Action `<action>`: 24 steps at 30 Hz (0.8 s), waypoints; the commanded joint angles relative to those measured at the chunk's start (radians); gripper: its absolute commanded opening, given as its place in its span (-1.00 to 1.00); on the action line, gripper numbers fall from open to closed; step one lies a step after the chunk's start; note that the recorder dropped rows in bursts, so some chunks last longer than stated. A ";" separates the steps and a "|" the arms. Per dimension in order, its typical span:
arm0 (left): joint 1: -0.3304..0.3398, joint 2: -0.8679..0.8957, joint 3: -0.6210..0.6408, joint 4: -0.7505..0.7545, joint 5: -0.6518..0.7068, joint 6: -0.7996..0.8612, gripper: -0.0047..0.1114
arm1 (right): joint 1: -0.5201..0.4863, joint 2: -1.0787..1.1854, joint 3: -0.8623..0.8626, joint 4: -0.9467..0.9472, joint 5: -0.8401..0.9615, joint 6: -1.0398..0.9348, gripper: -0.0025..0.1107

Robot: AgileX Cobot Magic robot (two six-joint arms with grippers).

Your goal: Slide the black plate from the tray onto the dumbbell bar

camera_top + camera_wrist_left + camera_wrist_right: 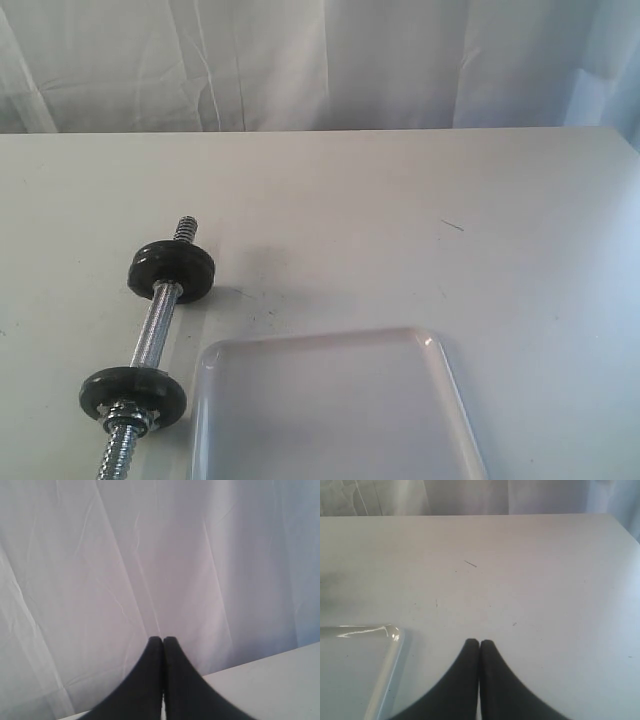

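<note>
The chrome dumbbell bar (158, 335) lies on the table at the left, running from near to far. Two black discs (171, 270) (132, 395) sit on it, with a chrome collar nut (128, 416) against the nearer one. The translucent tray (320, 337) rests to its right at the front edge of the exterior view; the part of it that shows holds nothing. The tray's black plate is out of view. Neither gripper appears in the exterior view. My left gripper (162, 640) is shut on nothing and faces the curtain. My right gripper (479, 642) is shut on nothing, beside the tray's corner (395, 634).
The white table (420, 220) stretches back to a white curtain (320, 60). Its right edge (625, 140) shows at the far right. A small dark mark (452, 225) lies on the tabletop.
</note>
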 commanded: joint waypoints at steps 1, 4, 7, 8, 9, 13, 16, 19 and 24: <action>0.002 -0.009 0.001 -0.021 0.006 -0.002 -0.92 | -0.005 -0.005 0.005 -0.009 -0.004 0.004 -0.96; 0.002 -0.009 0.003 -0.021 0.000 0.002 -0.92 | -0.005 -0.005 0.005 -0.009 -0.004 0.004 -0.96; 0.002 -0.009 0.003 -0.021 0.009 0.003 -0.92 | -0.005 -0.005 0.005 -0.009 -0.004 0.004 -0.96; 0.002 -0.009 0.003 -0.021 0.009 0.025 -0.92 | -0.005 -0.005 0.005 -0.009 -0.004 0.004 -0.96; 0.002 -0.009 0.003 -0.021 0.009 0.058 -0.92 | -0.005 -0.005 0.005 -0.009 -0.004 0.004 -0.96; 0.002 -0.006 0.003 -0.021 0.011 0.148 -0.92 | -0.005 -0.005 0.005 -0.009 -0.004 0.004 -0.96; 0.002 0.006 0.003 -0.021 0.031 0.143 -0.92 | -0.005 -0.005 0.005 -0.009 -0.004 0.004 -0.96; 0.002 0.030 0.003 0.159 0.037 -0.116 -0.92 | -0.005 -0.005 0.005 -0.009 -0.004 0.004 -0.96; 0.004 0.056 0.046 0.902 0.134 -0.840 -0.92 | -0.005 -0.005 0.005 -0.009 -0.004 0.004 -0.96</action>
